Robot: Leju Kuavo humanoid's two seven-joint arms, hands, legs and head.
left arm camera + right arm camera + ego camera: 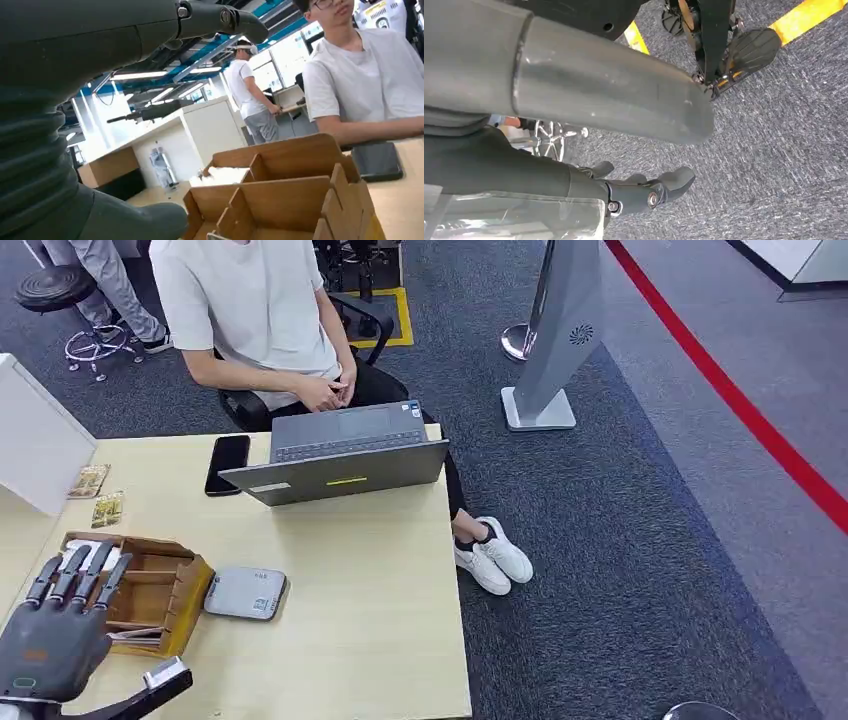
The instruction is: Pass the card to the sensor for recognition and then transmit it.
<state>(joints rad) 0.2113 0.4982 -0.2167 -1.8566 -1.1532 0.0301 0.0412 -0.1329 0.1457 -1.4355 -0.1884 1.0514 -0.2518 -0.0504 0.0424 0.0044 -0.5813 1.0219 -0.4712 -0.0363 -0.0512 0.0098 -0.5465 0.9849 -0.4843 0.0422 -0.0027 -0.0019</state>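
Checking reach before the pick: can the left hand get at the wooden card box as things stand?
Probably yes. The left hand hovers open at the near edge of the wooden card box, fingers spread over its compartments, and nothing lies between them. The grey sensor sits beside the box, out of the way.

open laptop [345, 452], black phone [227, 463], seated person [262, 310]
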